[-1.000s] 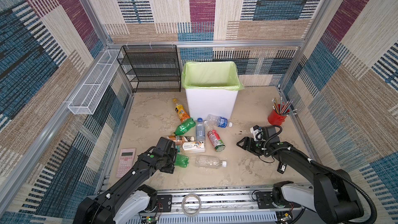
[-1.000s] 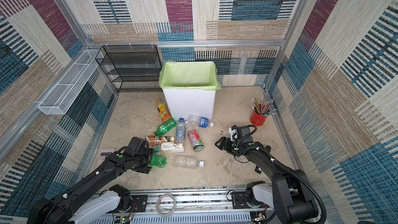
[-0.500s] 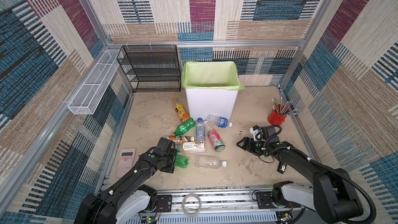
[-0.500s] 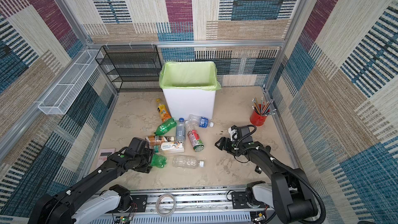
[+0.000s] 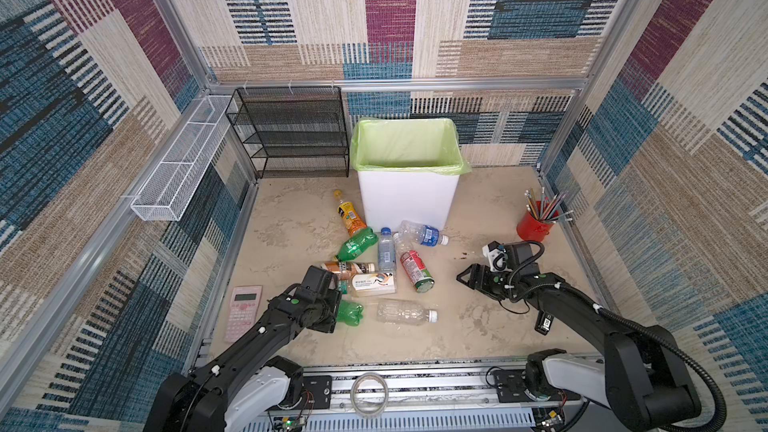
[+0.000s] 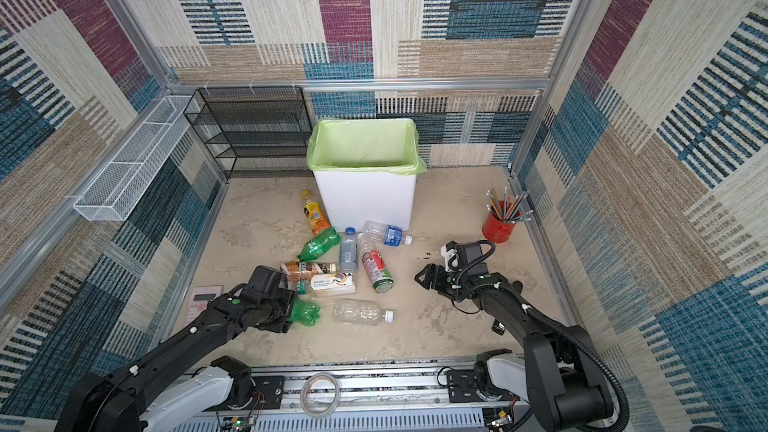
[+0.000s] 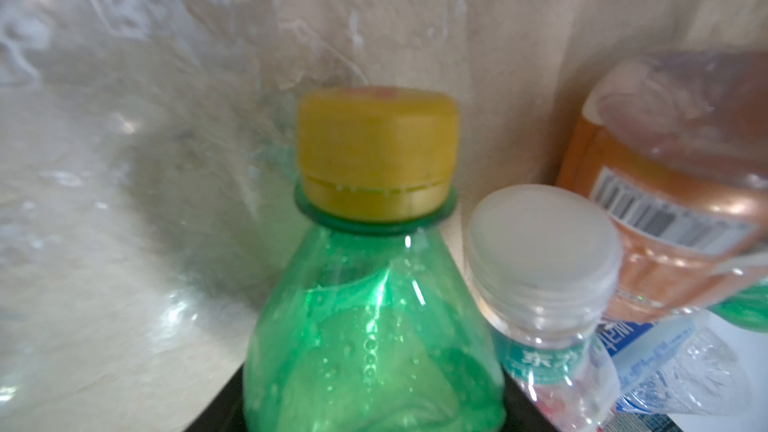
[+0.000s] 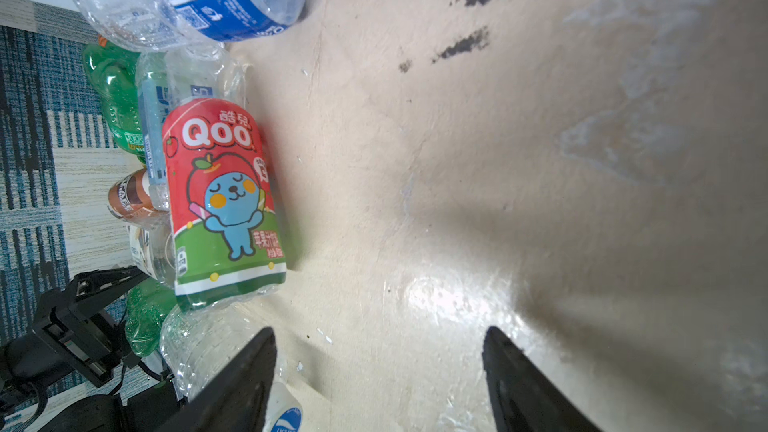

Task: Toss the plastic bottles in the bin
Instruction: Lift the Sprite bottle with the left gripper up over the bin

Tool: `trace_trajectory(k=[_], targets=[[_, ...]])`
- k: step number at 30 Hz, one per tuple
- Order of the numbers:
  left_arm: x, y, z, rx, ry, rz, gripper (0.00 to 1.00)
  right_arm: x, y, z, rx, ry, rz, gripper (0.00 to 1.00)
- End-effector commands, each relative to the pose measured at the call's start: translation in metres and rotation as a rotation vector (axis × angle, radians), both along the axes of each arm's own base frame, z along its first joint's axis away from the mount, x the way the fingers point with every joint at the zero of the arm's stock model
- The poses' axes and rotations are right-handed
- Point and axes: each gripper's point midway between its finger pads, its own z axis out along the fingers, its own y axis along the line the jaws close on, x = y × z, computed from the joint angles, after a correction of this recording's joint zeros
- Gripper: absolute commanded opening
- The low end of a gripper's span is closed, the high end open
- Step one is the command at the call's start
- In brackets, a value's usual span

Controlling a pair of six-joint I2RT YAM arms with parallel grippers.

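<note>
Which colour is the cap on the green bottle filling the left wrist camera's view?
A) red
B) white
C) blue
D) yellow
D: in the left wrist view the green bottle carries a yellow cap; the white cap beside it sits on a different, clear bottle.

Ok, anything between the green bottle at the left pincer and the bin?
Yes, low down: the white-labelled bottle, the brown bottle and the far green bottle lie between the front green bottle and the bin. Above them, nothing visible blocks the bin's open top.
</note>
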Motion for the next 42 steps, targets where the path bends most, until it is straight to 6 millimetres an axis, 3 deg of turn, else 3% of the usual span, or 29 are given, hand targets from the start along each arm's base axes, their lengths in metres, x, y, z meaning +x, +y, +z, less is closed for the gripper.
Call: trace_trajectory(k=[1, 9, 15, 19, 27, 29, 34, 42], targets=[[-0.001, 0.008, 0.008, 0.061, -0.016, -0.043, 0.62, 0.007, 0.001, 0.006, -0.002, -0.039, 0.007, 0.8], [0.0, 0.017, 0.051, 0.169, -0.109, -0.204, 0.57, 0.012, 0.003, 0.01, 0.006, -0.051, 0.01, 0.79], [0.02, 0.011, 0.1, 0.251, -0.338, -0.388, 0.56, 0.018, 0.005, 0.012, 0.003, -0.056, 0.021, 0.79], [0.037, 0.002, 0.139, 0.285, -0.553, -0.477, 0.56, 0.023, 0.006, 0.016, 0.003, -0.062, 0.033, 0.79], [0.072, -0.04, 0.228, 0.3, -0.9, -0.688, 0.57, 0.027, 0.008, 0.019, 0.003, -0.062, 0.046, 0.79], [0.083, -0.048, 0.257, 0.309, -0.971, -0.705, 0.58, 0.028, 0.008, 0.02, 0.003, -0.064, 0.047, 0.79], [0.128, -0.075, 0.35, 0.309, -1.22, -0.693, 0.59, 0.03, 0.008, 0.022, 0.004, -0.07, 0.04, 0.79], [0.245, -0.144, 0.521, 0.273, -1.617, -0.671, 0.7, 0.028, 0.006, 0.028, 0.001, -0.083, 0.029, 0.79]])
